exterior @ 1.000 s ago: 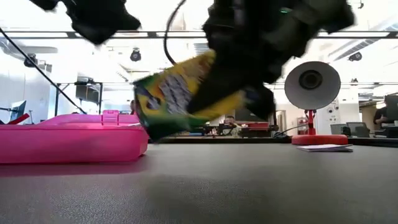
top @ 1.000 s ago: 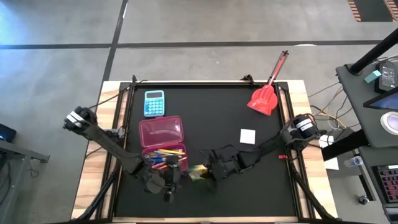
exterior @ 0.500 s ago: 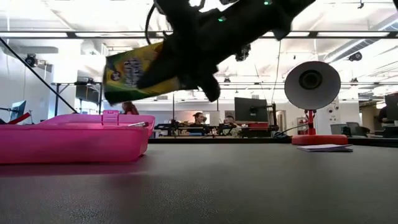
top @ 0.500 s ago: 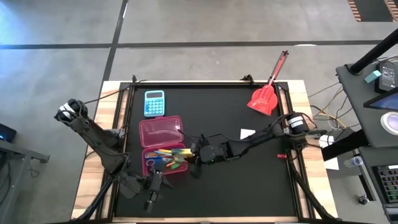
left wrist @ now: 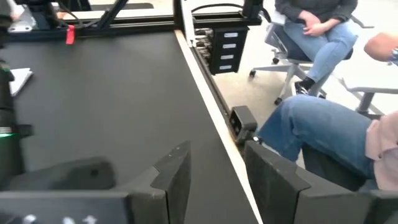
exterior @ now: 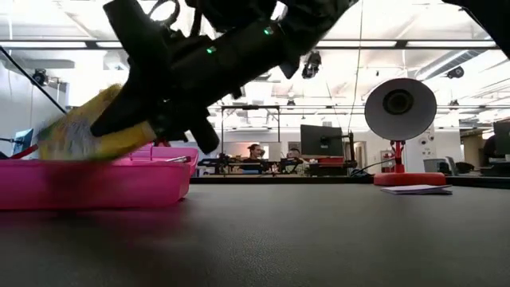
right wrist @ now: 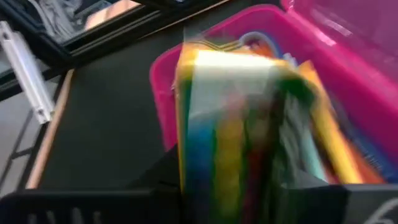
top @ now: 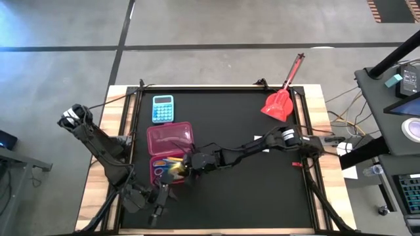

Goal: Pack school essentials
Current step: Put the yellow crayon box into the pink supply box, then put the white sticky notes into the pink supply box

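Overhead, table-level, 2 wrist cams; shared pink case (top: 171, 147).

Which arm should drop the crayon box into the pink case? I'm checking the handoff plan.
Right: its hand already holds the crayon box over the open pink case. The left hand sits empty near the table's front edge.

No text, label, brand or number can be read in any view. The crayon box (right wrist: 249, 130) shows only blurred bands of yellow, green and blue, with no letters that can be made out. The calculator (top: 163, 108) near the table's far left corner is too small for its keys or display to be read.
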`<move>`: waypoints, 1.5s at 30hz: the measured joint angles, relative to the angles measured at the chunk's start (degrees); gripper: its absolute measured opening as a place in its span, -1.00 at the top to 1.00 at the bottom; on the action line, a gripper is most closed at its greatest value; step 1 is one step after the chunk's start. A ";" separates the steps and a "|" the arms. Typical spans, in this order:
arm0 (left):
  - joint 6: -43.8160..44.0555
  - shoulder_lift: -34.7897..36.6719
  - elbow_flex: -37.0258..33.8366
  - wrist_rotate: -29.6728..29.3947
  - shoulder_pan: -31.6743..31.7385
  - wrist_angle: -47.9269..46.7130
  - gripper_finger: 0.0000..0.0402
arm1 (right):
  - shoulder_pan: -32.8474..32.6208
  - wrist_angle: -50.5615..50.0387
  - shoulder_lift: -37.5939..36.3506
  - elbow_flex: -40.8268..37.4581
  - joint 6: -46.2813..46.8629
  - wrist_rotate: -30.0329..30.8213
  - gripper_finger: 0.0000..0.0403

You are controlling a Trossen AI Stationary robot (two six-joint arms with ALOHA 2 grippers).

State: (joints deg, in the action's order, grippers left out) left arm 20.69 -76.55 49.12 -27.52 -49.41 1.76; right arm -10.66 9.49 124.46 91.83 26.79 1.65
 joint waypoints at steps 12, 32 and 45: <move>-0.02 0.00 0.00 -1.58 -1.43 -1.85 0.34 | 0.57 -13.28 -5.55 1.53 -5.05 0.97 -0.06; -0.09 -0.35 -4.98 -9.90 0.17 -5.13 0.34 | -5.50 -66.95 -35.71 -19.19 25.82 28.33 -0.07; -2.20 -0.37 -7.43 -10.38 3.38 4.41 0.34 | 0.36 -66.06 -42.78 -42.73 46.72 28.01 -0.07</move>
State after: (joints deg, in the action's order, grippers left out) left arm 18.49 -76.93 41.69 -37.89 -46.04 6.16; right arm -10.30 -56.57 81.68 49.10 73.51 29.66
